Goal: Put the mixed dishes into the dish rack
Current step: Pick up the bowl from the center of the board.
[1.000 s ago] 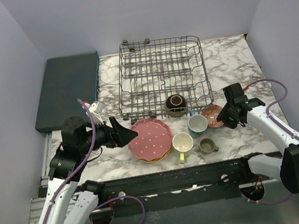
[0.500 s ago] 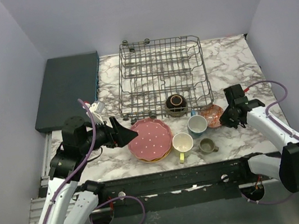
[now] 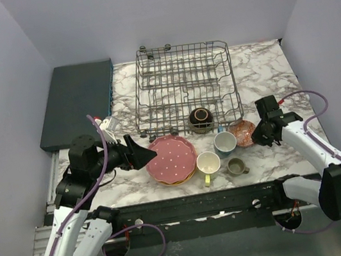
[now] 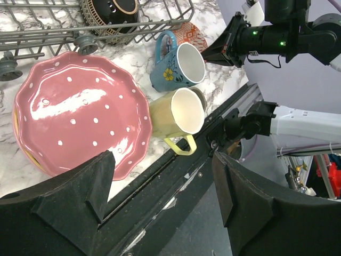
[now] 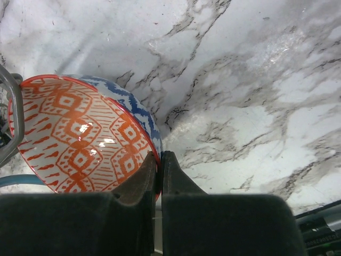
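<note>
Nearest, the olive mug (image 3: pixel 236 167) and yellow mug (image 3: pixel 208 163) stand on the table, with the blue mug (image 3: pixel 225 142) just beyond. To their left the pink plate (image 3: pixel 172 157) tops a small stack. The left gripper (image 4: pixel 162 160) hangs wide open at its left edge, holding nothing. Right of the blue mug, the right gripper (image 5: pixel 159 157) is pinched tight on the rim of the red bowl (image 5: pixel 80 133), just beside the rack's near right corner. This looks like the bowl's pickup; next comes a lift over the rack wall. Farther back, the rack (image 3: pixel 180 46) holds only a brown bowl (image 3: pixel 200 118), near right
</note>
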### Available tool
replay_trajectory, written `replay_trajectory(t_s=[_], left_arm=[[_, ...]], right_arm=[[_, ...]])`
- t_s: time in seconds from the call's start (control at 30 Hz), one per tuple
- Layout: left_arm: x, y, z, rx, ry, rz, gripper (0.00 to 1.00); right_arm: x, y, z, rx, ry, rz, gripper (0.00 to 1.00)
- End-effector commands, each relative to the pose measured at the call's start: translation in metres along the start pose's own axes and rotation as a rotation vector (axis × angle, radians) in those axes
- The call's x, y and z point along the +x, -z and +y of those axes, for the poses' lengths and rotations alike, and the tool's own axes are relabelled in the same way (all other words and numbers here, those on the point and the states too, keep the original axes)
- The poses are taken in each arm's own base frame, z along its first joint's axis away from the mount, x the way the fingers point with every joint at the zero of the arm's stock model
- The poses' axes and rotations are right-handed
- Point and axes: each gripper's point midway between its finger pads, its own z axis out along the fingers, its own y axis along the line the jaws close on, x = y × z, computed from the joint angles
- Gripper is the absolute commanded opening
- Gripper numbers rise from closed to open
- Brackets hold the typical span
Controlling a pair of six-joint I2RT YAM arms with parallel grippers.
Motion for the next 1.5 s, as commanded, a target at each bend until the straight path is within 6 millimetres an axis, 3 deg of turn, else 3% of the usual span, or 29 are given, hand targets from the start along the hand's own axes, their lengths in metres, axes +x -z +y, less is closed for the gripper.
replay_trajectory(t_s=[0.0,0.27,0.53,0.97,1.33,1.47], left_arm=[[-0.001,0.001,-0.002,0.008,-0.013,-0.021,0.81],[-0.002,0.003,-0.003,0.012,-0.020,-0.029,0.81],[-0.003,0.008,-0.007,0.018,-0.034,-0.053,0.81],[0.000,0.009,-0.012,0.031,-0.044,-0.048,0.81],[0.002,0.008,-0.013,0.036,-0.045,-0.038,0.81],[0.002,0.006,-0.011,0.032,-0.040,-0.030,0.81]], right_arm=[[-0.009,0.011,-0.006,0.056,0.047,-0.010,0.01],[-0.024,0.023,-0.010,0.152,0.113,0.003,0.00],[-0.020,0.032,-0.014,0.191,0.129,0.057,0.00],[-0.025,0.064,-0.030,0.250,0.104,0.033,0.00],[-0.037,0.094,-0.027,0.209,0.094,-0.017,0.00],[-0.046,0.108,-0.017,0.150,0.097,-0.046,0.00]])
